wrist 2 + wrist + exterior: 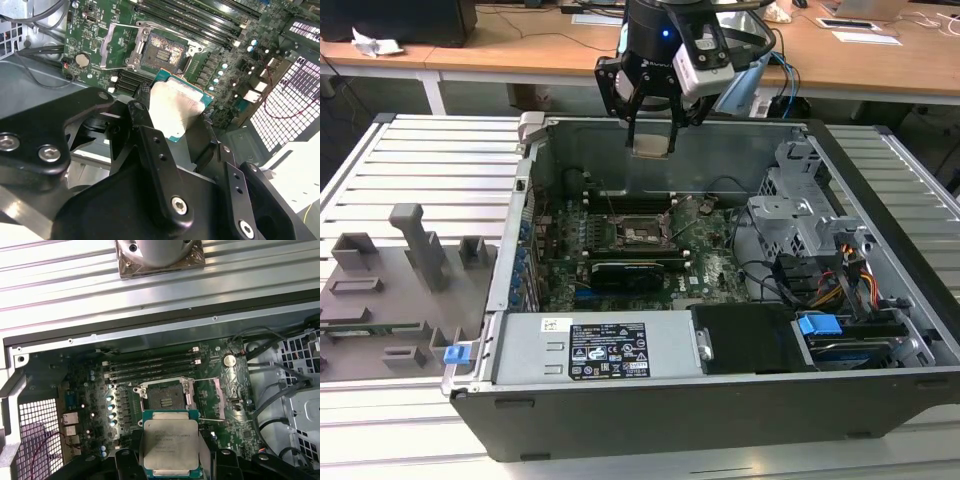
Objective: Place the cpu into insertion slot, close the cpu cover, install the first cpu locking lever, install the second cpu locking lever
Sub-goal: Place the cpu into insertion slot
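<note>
1. Gripping the cpu [652, 146] by two opposite edges, with the fingers [631, 125] closed to the chip's width around it.
2. Hanging over the open computer case [720, 420], clear of the motherboard; in the exterior view, at 12 o'clock from the insertion slot [642, 235] and well apart from it.
3. In the second wrist view: the cpu cover [105, 47] swung up and open beside the insertion slot, leaving the dark centre bare.
4. In the exterior view, just at 6 o'clock from the insertion slot: a long black card [625, 270]; farther toward 6 o'clock, the power supply [605, 350].
5. Resting on a slatted metal bench [420, 160], with grey fixtures [410, 240] at 9 o'clock from the computer case.
</note>
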Robot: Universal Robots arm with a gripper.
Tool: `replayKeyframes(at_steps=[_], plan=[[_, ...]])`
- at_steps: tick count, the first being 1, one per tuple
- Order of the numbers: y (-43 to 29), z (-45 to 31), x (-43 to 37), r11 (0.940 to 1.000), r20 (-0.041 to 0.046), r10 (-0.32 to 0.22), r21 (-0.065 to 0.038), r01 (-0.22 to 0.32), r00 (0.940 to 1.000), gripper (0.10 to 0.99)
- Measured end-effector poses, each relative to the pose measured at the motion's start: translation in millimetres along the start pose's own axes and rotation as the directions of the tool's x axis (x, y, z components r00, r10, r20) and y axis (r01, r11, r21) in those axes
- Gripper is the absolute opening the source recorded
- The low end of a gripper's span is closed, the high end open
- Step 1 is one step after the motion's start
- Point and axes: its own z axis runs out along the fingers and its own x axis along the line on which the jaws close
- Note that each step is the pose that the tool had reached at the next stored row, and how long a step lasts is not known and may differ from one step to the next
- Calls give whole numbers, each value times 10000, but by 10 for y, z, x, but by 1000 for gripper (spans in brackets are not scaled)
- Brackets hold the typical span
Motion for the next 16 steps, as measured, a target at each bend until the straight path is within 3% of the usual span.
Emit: replayKeyframes(at_steps=[16], plan=[[0,0,1,9996,26,293,-7,-293,9996,529]])
